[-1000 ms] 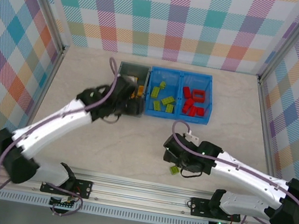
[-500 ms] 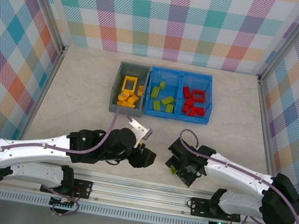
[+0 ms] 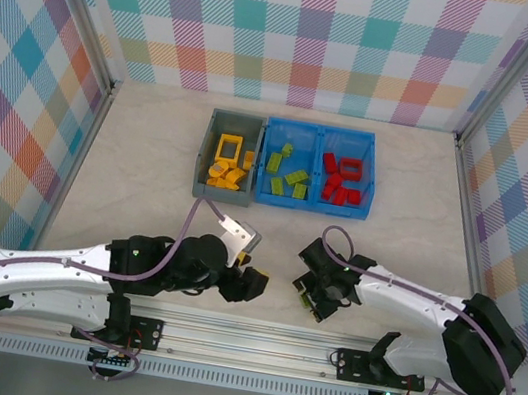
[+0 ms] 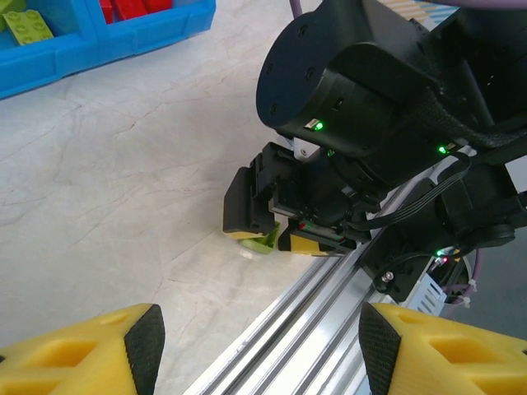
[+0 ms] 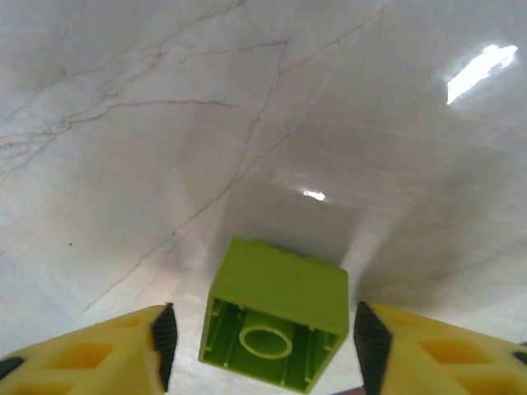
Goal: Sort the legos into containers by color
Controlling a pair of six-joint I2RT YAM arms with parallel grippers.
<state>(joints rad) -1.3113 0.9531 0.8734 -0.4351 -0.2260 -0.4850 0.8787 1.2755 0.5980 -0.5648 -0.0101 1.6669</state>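
The right gripper [image 5: 263, 350] is straddling a lime green lego [image 5: 276, 321], its jaws parted with slim gaps on either side. The lego is lying on the table well in front of the blue bin [image 3: 313, 207]. The left gripper [image 4: 259, 346] is hanging spread wide beside it.

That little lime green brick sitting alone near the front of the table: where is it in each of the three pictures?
Top external: the lime green brick is near the front edge, right of centre, partly under the right gripper.
Left wrist: mid-picture, on the table, between that gripper's tips.
Right wrist: bottom centre, hollow underside facing the camera.
Shared landmark: the right gripper's yellow fingers, one on each side of the brick.
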